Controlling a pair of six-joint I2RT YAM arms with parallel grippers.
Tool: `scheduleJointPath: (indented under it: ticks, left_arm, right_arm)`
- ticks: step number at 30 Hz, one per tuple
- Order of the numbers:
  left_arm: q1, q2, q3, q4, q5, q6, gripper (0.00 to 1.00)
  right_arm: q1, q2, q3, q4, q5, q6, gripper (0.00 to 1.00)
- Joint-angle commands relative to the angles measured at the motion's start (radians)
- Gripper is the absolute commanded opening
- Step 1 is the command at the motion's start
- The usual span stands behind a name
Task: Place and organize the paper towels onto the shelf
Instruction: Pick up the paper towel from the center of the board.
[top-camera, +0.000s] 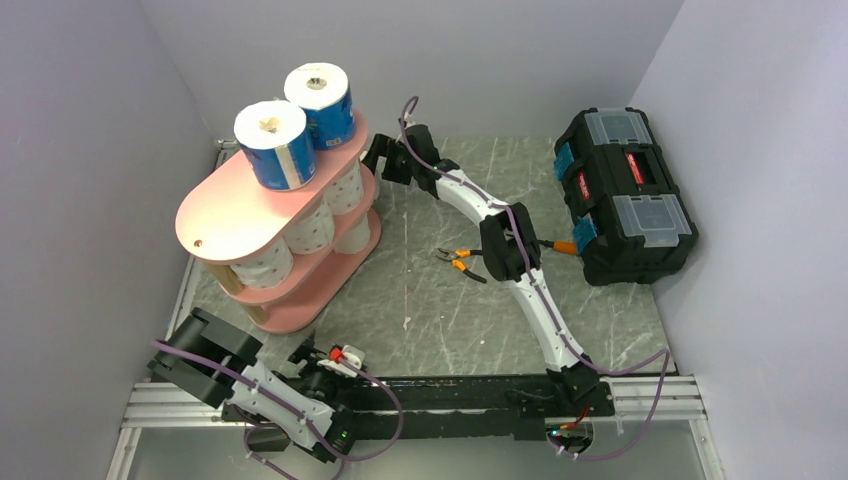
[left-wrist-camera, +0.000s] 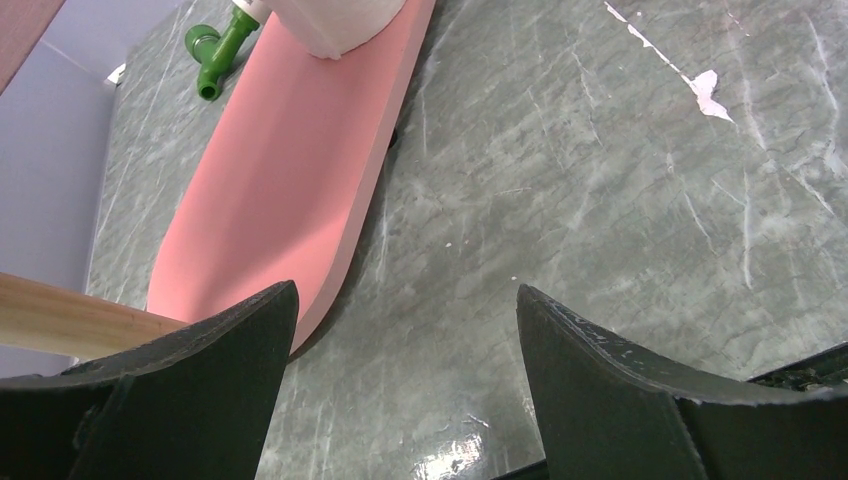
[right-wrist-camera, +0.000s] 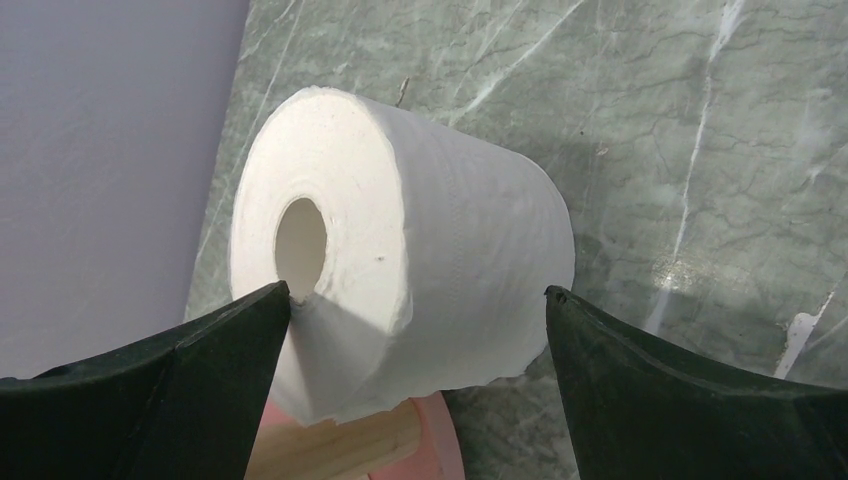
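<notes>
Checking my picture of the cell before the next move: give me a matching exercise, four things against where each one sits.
Things:
1. blue-wrapped rolls
2. black toolbox
3. orange-handled pliers
4. plain white roll

Places:
A. between the fingers of the right gripper
B. at the far right of the table
C. on the top board of the shelf
D. on the table beside the right arm

Pairs: 1-C, 2-B, 3-D, 4-A

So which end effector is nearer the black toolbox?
Right. The right end effector is at the shelf's far end, across the table from the toolbox; the left end effector is farther, by the shelf's near end.
</notes>
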Motion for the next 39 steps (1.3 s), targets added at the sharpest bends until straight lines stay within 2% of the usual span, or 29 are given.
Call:
scheduleJointPath:
  ticks: [1,9,22,31,39]
  left_arm:
    - [0.004,-0.015,-0.002,0.012,0.001,-0.535,0.86]
    - [0.005,-0.018,-0.006,0.016,-0.004,-0.535,0.86]
    - [0.005,-0.024,-0.014,0.023,-0.01,-0.535,0.86]
    - [0.004,-0.031,-0.022,0.03,-0.016,-0.535,0.87]
    - [0.009,-0.033,-0.026,0.033,-0.021,-0.534,0.87]
  right_arm:
    - [-0.014,-0.028,-0.07,0.054,0.026,0.019,1.0]
    - [-0.026,-0.091,-0.168,0.22,-0.062,0.114,1.0]
    - [-0.035,-0.071,-0.11,0.306,-0.102,0.195,1.0]
    - [-0.035,0.015,0.024,0.216,-0.103,0.202,1.0]
    - [-0.021,0.053,0.064,0.155,-0.118,0.154,1.0]
